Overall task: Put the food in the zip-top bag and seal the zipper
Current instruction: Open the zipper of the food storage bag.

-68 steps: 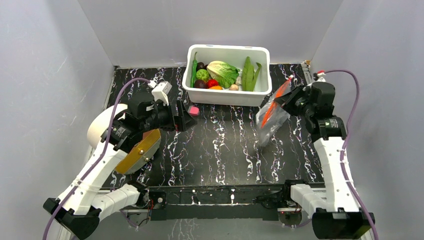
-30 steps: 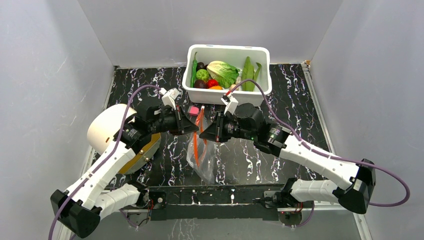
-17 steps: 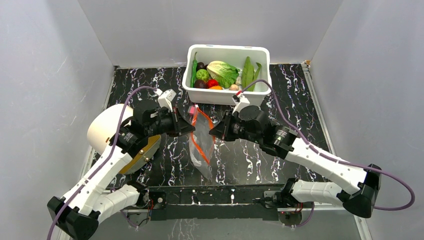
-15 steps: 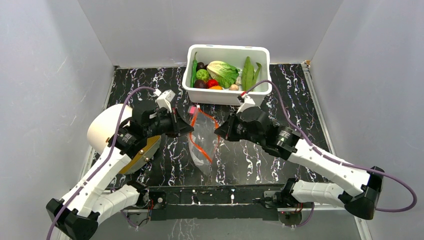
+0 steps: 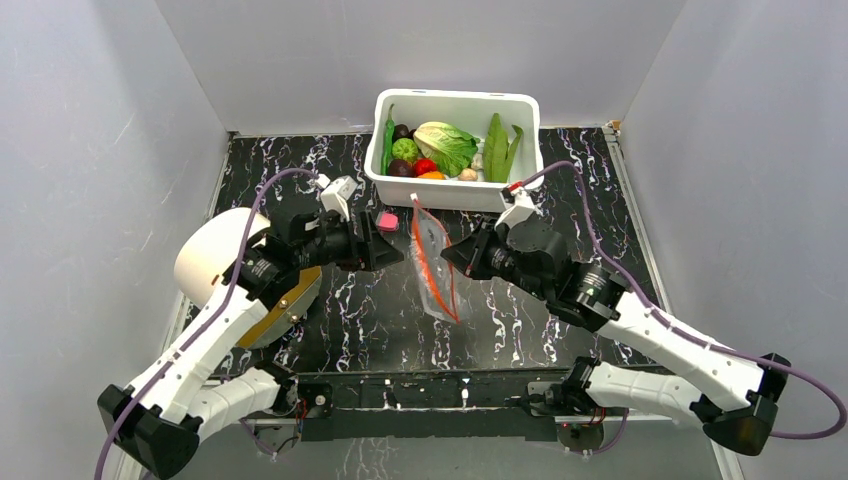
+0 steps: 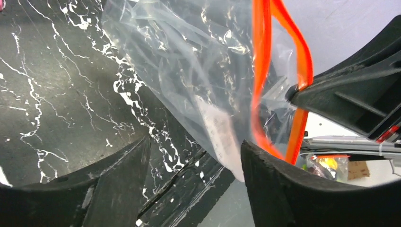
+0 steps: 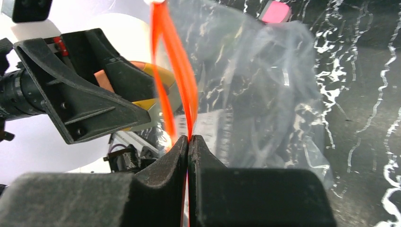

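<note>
**Bag Suspended From Right Gripper, Food in Tub**

1. Near edge. Both arms rise from their bases at the near edge of the black marbled table [image 5: 330, 310] and reach inward toward its middle.

2. Right gripper [image 5: 447, 258]. The fingers are pressed together on the zipper [image 5: 422, 255], pinching the orange-red strip partway along its length. The right wrist view confirms this: the two pads meet on the strip with no gap between them.

3. Zip-top bag [image 5: 440, 285]. The clear bag hangs from that pinch above the middle of the table, zipper edge turned upward. Above the pinch the two halves of the strip bow apart, so the mouth is partly parted. Nothing lies inside the bag. Whether its lower corner touches the table cannot be told.

4. Left gripper [image 5: 393, 252]. The fingers are spread wide and grip nothing. They face the bag from just beside it, with a gap visible in the top view.

5. Pink block [image 5: 387, 220]. It lies on the table just beyond the left gripper.

6. Tub [image 5: 450, 195]. The white tub stands at the far edge. All the food is in it: the cabbage [image 5: 447, 143], green ball [image 5: 405, 150], tomato [image 5: 425, 166], dark purple rounds [image 5: 401, 168], orange piece [image 5: 432, 175], mushroom [image 5: 468, 174] and pods [image 5: 497, 145].
</note>
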